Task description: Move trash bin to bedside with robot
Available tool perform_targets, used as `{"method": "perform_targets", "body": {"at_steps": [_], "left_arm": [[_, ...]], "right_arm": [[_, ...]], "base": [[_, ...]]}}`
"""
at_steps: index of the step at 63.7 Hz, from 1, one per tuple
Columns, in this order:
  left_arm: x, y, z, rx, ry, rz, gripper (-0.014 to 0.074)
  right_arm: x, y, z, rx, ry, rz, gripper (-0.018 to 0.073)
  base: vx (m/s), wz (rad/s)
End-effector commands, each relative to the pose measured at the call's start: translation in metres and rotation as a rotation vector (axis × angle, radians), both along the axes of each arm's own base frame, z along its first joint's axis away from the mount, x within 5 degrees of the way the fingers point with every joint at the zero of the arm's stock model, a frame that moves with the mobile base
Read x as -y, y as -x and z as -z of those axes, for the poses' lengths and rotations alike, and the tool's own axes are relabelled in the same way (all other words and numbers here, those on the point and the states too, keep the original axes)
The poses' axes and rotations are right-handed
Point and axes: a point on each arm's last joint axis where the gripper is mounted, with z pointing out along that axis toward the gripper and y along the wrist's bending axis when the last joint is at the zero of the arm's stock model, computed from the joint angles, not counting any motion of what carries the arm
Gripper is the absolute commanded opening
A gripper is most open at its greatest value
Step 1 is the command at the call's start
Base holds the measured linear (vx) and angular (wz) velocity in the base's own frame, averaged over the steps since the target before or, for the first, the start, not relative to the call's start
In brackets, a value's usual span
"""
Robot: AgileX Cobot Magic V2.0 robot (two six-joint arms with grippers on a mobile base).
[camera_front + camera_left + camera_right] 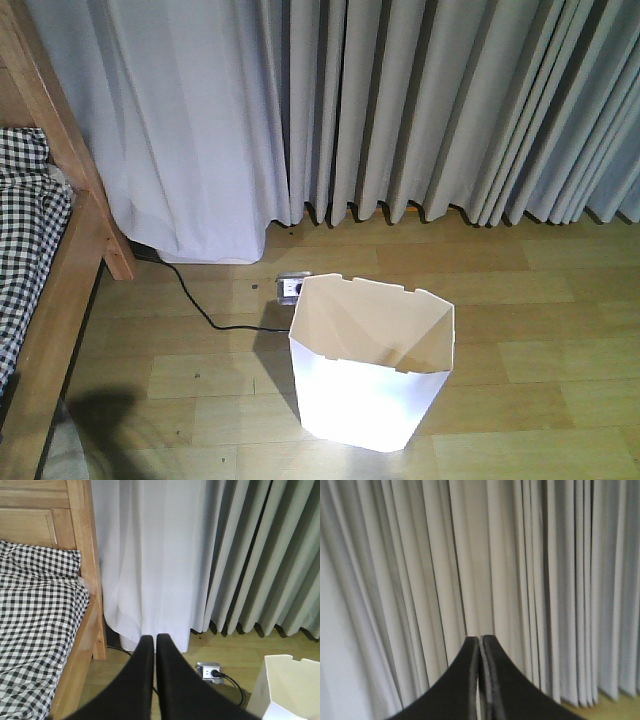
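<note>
Both grippers are pressed closed on nothing, the left gripper (155, 639) and the right gripper (481, 640). The trash bin (368, 385) stands upright on the wooden floor (540, 300), apart from the bedside (60, 300); beyond hang grey curtains (420, 100).

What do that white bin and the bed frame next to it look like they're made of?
The trash bin looks like thin white plastic sheet: flat folded panels, sharp creases, a notched rim, light glowing through its walls. It could be stiff card; the look leaves that open. The bed frame looks like light-brown wood with a smooth, slightly glossy finish, with visible grain and panel joints in the left wrist view.
</note>
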Motion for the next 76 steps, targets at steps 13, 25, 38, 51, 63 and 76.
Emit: {"method": "perform_targets", "body": {"at_steps": [13, 25, 38, 51, 63, 76], "left_arm": [[0.0003, -0.0008, -0.0054, 0.077, -0.004, 0.004, -0.0006], [0.0003, -0.0008, -0.0054, 0.077, -0.004, 0.004, -0.0006], [0.0003, -0.0008, -0.0054, 0.077, -0.004, 0.004, -0.0006], [0.0003, -0.0008, -0.0054, 0.077, -0.004, 0.004, -0.0006], [0.0003, -0.0008, -0.0054, 0.077, -0.004, 0.004, -0.0006], [0.0003, -0.0008, -0.0054, 0.077, -0.004, 0.004, -0.0006]], "right_arm": [[-0.0098, 0.0056, -0.0027, 0.128, 0.158, -0.147, -0.0009], [-0.0098, 0.0075, 0.0002, 0.108, 0.154, -0.150, -0.0009], [-0.0100, 0.0072, 0.0025, 0.082, 0.187, -0.151, -0.0009], [-0.0101, 0.0072, 0.0025, 0.082, 0.172, -0.153, -0.0009], [-0.0101, 0.0073, 0.0024, 0.084, 0.157, -0.154, -0.0009], [-0.0080, 0.0072, 0.0024, 0.081, 0.151, -0.119, -0.0009]], "base": [[0.00, 0.00], [0.00, 0.00], [0.00, 0.00], [0.00, 0.00], [0.00, 0.00], [0.00, 0.00]]}}
